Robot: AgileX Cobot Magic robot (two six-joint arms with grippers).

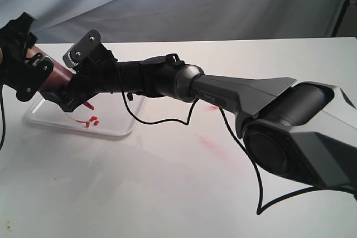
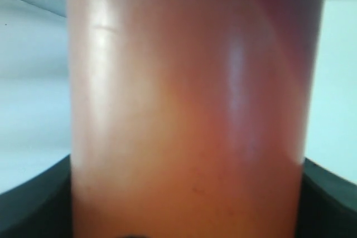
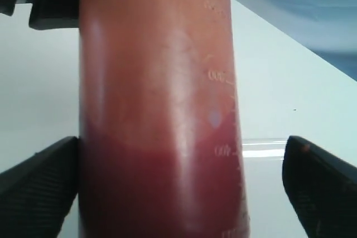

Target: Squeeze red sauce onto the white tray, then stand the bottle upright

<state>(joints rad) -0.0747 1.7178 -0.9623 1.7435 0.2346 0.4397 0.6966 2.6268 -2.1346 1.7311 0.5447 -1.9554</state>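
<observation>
The bottle (image 1: 58, 74) hung tilted over the left end of the white tray (image 1: 120, 131), nozzle down above blobs of red sauce (image 1: 92, 120). The left tool (image 1: 32, 66) was clamped on its base beyond the tray's left rim. The right tool (image 3: 178, 176) straddled the body loosely, one finger touching and the other standing clear. Bare worktop (image 1: 167, 193) stretched in front of the tray and to its right.

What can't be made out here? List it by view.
Exterior view: the bottle is mostly hidden by the right gripper and left gripper.
Left wrist view: the blurred bottle blocks the white tray and red sauce.
Right wrist view: bottle's ends cut off; its markings too faint to read.
</observation>
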